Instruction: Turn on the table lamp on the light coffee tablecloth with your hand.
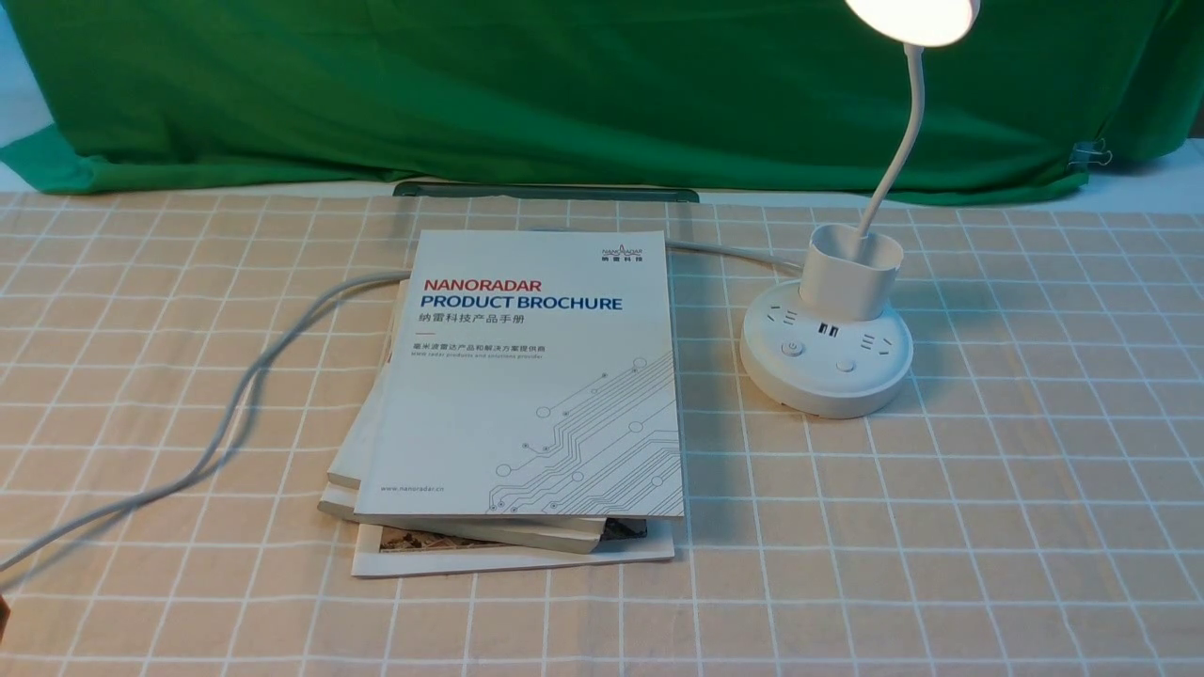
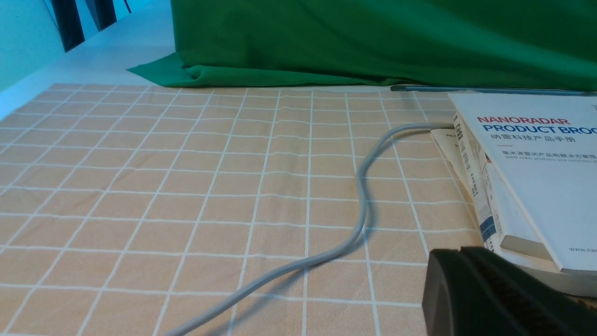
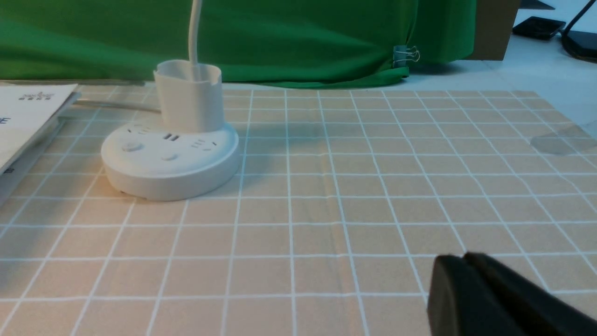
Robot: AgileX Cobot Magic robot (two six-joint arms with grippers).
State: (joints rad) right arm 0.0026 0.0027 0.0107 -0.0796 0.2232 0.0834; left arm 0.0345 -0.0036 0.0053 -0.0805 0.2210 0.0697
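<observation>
Left hand [image 2: 466, 254]: we see it only in its own wrist view, black fingers pressed together with nothing between them, low over the light coffee tablecloth [image 2: 186, 186], well short of the stack of brochures [image 2: 536, 186].
Cable [image 1: 235, 395]: we see a grey cord snaking over the cloth, from the left of the brochures to under their far edge.
Stack of brochures [image 1: 536, 376]: it lies flat on the cloth, left of the table lamp, the top cover reading NANORADAR PRODUCT BROCHURE.
Table lamp [image 1: 828, 353]: we find its round white base on the cloth, right of the brochures and apart from them; the cup holder stands on the base's far part, the thin neck rises from it, and the disc head glows at the top.
Green cloth [image 1: 564, 85]: it hangs behind the lamp and brochures.
Right hand [image 3: 471, 261]: we see its black fingers together, gripping nothing, well apart from the lamp base.
</observation>
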